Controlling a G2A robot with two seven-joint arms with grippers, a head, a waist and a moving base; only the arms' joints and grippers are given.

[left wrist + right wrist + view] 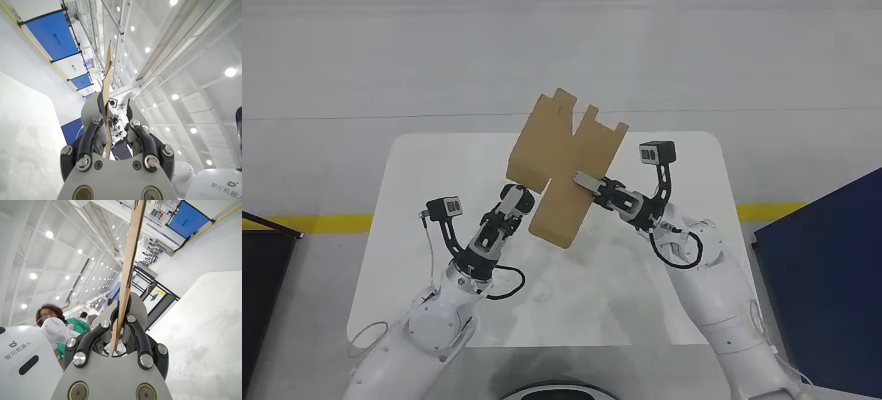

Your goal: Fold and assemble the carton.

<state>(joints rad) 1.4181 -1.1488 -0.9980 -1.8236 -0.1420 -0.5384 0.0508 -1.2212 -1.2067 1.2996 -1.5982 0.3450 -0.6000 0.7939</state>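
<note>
Above table [432, 210], carton [557, 165], gripped by right end effector [581, 180]

Carton [567, 165]: we see a flat, unassembled blank of plain brown corrugated cardboard, lifted and tilted, lying between the two sets of jaws. Its stepped, notched flaps form the end farthest from both. The right jaws pinch one side edge between their pads. The left jaws straddle the opposite edge, where the sheet lies against one pad and stands apart from the other. From either wrist we view it edge-on, thin and nearly straight.
</note>
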